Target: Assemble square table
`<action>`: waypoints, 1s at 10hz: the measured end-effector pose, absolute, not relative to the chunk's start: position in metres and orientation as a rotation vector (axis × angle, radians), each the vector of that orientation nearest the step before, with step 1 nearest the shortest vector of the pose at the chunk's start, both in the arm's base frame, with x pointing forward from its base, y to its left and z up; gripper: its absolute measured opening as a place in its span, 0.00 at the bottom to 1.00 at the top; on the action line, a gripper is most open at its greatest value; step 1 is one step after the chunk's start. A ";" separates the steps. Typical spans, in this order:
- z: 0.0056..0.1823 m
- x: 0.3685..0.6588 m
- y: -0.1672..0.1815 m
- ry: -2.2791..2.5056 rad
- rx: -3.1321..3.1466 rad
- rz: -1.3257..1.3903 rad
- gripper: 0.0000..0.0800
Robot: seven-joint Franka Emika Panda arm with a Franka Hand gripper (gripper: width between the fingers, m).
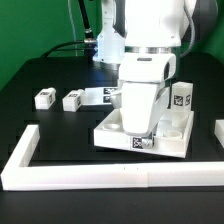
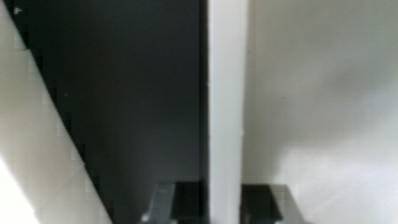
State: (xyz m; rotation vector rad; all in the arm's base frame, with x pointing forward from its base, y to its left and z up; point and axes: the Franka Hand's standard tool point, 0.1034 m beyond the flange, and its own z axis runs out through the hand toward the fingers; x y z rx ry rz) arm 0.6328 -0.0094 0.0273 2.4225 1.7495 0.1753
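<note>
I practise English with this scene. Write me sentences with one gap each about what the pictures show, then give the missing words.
1. The table under the parts is ____ in colour.
2. On the exterior view's left of the arm lie ____ leg blocks; one more lies on its right.
3. In the wrist view, a thin ____ edge of the slab runs between the gripper's fingers.
Missing words: black; two; white.
</note>
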 end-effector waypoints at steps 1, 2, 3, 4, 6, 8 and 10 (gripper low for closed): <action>0.027 0.636 -0.005 1.823 2.355 0.171 0.08; 0.023 0.645 0.011 1.910 2.276 0.178 0.09; 0.022 0.654 0.025 1.915 2.272 0.205 0.09; 0.019 0.667 0.046 1.915 2.273 0.242 0.10; 0.021 0.676 0.062 1.933 2.253 0.265 0.10; 0.021 0.676 0.057 1.927 2.259 0.258 0.11; 0.021 0.676 0.056 1.925 2.263 0.254 0.11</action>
